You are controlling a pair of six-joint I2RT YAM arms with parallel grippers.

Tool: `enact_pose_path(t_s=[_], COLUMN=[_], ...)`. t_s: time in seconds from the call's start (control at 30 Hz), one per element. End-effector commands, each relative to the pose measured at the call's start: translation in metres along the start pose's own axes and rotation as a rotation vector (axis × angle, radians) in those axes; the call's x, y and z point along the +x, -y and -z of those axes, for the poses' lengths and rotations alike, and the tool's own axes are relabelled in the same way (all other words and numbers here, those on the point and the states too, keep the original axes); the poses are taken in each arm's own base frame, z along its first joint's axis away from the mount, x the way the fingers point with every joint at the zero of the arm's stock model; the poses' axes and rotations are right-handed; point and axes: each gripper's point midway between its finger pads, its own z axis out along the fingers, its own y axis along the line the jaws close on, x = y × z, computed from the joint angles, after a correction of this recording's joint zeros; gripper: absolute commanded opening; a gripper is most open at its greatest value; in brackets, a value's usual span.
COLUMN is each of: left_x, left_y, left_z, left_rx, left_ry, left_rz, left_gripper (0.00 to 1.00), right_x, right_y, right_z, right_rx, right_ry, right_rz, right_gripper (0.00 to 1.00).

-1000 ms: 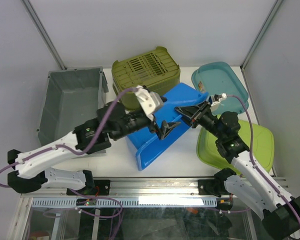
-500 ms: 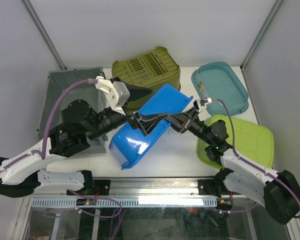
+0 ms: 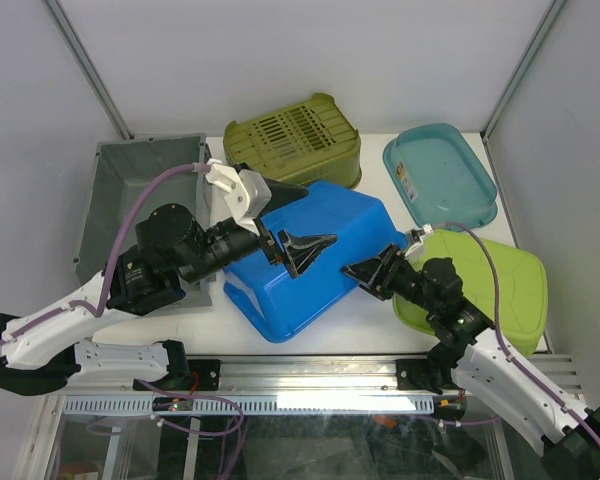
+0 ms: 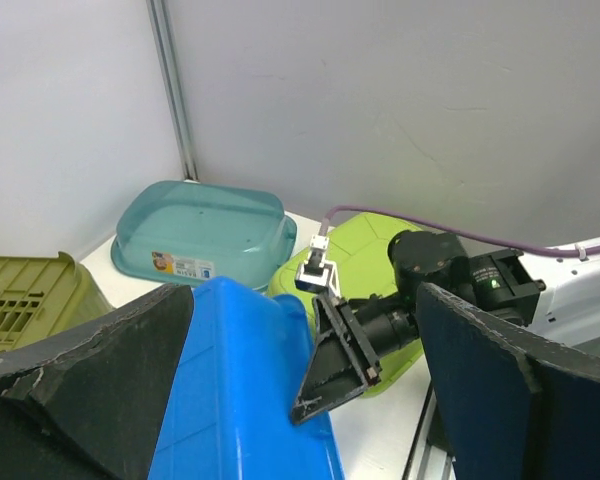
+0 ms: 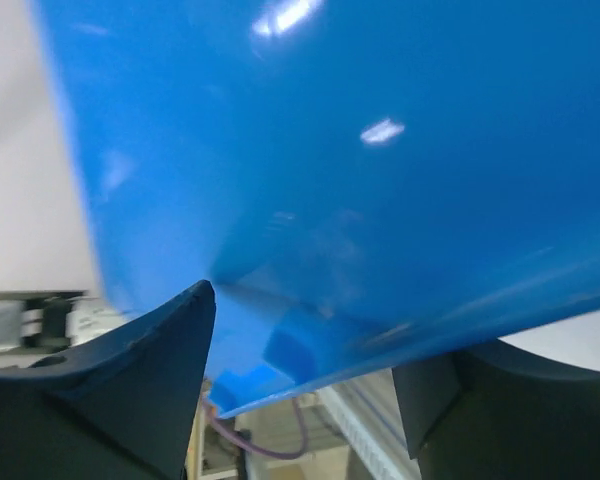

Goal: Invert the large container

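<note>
Looking at a large blue bin (image 3: 320,290) of smooth, glossy plastic, coming down bottom-up onto the middle of the white counter (image 3: 372,160), with rounded corners and a thin lip along its rim. Catching the lights in small bright spots on its wall. Hovering over its upturned bottom with the left hand (image 3: 315,214), black wedge-shaped fingers spread very wide and holding nothing. Standing at its near right rim with the right hand (image 3: 373,268), fingers parted on either side of the lip and not pinching it. Finding behind the blue bin an olive basket (image 3: 292,135), overturned too, with rows of narrow slots in its bottom. Noting a matte grey bin (image 3: 130,200) at the left, mouth up. Noting a translucent teal tub (image 4: 195,225) at the far right, bottom-up, carrying a small white label (image 4: 177,268) with print too small for reading. Seeing a smooth lime tub (image 3: 495,285) with rounded corners just beside the right hand.
</note>
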Motion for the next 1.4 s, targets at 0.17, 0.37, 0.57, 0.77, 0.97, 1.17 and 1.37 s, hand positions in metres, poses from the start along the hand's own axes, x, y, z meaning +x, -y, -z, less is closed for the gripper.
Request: enact_pose_path(t_s=[0.17, 0.37, 0.57, 0.77, 0.97, 1.17, 1.37], left_x=[0.000, 0.035, 0.080, 0.154, 0.206, 0.255, 0.284], left_y=[0.001, -0.022, -0.062, -0.128, -0.167, -0.173, -0.160], left_z=[-0.004, -0.009, -0.008, 0.006, 0.038, 0.073, 0.081], left_rx=[-0.020, -0.183, -0.403, -0.557, -0.807, -0.939, -0.894], left_ry=[0.021, -0.074, -0.200, -0.364, -0.447, -0.523, -0.579], left_rz=[0.071, 0.145, 0.270, 0.526, 0.611, 0.646, 0.676], left_gripper=[0.99, 0.99, 0.99, 0.99, 0.99, 0.99, 0.99], right_x=[0.000, 0.003, -0.006, -0.047, -0.100, -0.114, -0.054], right_y=[0.051, 0.074, 0.080, 0.052, 0.029, 0.023, 0.076], right_z=[0.003, 0.016, 0.034, 0.049, 0.076, 0.080, 0.080], right_rx=[0.329, 0.554, 0.729, 0.735, 0.800, 0.805, 0.853], right_ry=[-0.073, -0.198, -0.252, -0.050, 0.223, 0.299, 0.082], right_rz=[0.125, 0.196, 0.253, 0.337, 0.419, 0.450, 0.292], right_gripper=[0.75, 0.79, 0.80, 0.81, 0.83, 0.86, 0.86])
